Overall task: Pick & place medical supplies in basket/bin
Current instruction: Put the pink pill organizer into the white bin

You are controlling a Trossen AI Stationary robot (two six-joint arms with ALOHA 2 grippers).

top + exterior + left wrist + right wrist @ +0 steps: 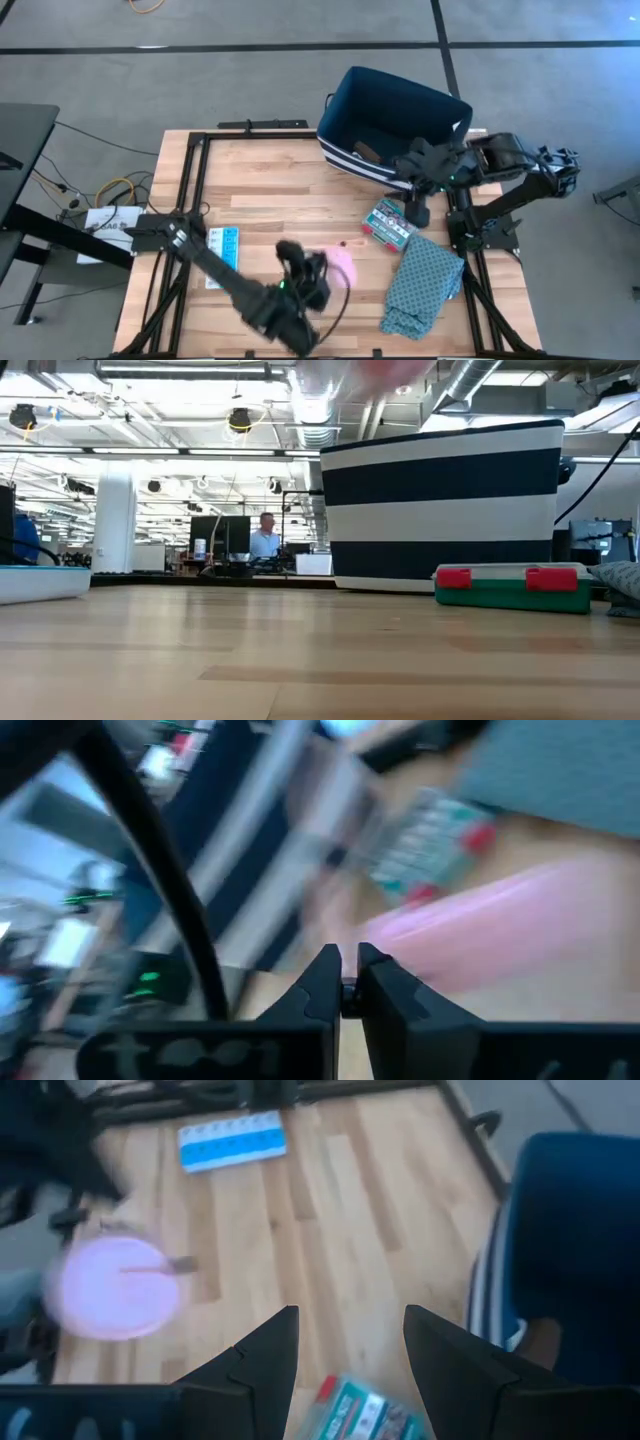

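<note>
Held up over the near tabletop, pink tape roll (pixel 341 263) is in L gripper (pixel 312 277), clenched at its edge, w/ basket (pixel 384 100) far across by R gripper (pixel 418 212), jaws spread, empty.

The big dark blue basket (pixel 420 105) with white stripes stands at the far side of the table, and a brown thing (pixel 367 152) lies inside it. The green and red box (pixel 389 222) lies flat just in front of it. The light-blue pill strip (pixel 224 253) lies flat, well apart on the left. The round pink tape roll (pixel 342 265) is held up near the table's front edge.
</note>
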